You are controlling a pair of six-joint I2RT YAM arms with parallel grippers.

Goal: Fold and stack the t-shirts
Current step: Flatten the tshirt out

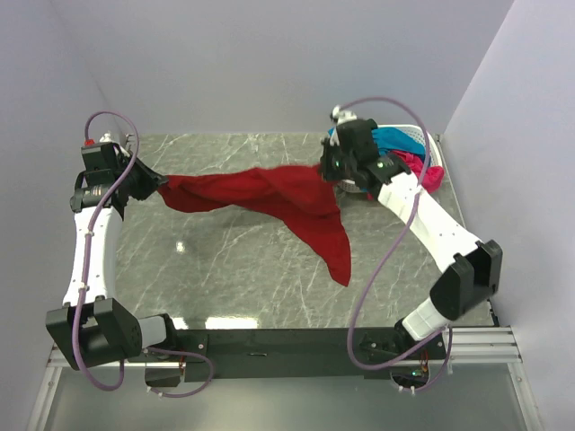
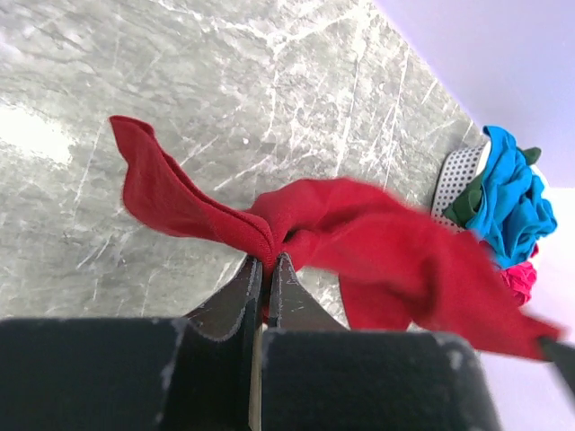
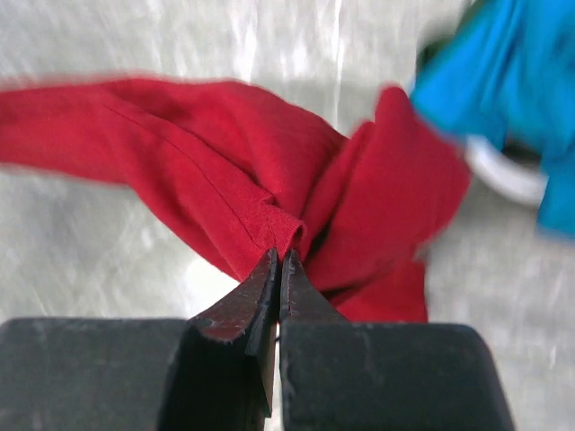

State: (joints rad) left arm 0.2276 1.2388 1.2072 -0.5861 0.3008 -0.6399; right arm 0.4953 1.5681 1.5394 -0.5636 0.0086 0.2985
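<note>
Above the marble table [image 1: 225,269], the dark red t-shirt [image 1: 269,193] is strung between both arms. Left gripper [image 2: 267,265] is pinching its left end, right gripper [image 3: 277,260] is pinching a fold at its right end, and one corner droops toward the near edge. The teal-blue t-shirt [image 1: 395,139] and hot pink t-shirt [image 1: 427,171] are bunched in the white basket [image 2: 456,175], far right.

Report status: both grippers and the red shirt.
Left gripper shut on red shirt, right gripper shut on it too. Shirt strung between them over the table, one tail drooping. Basket with teal shirt and pink shirt close by right gripper.
</note>
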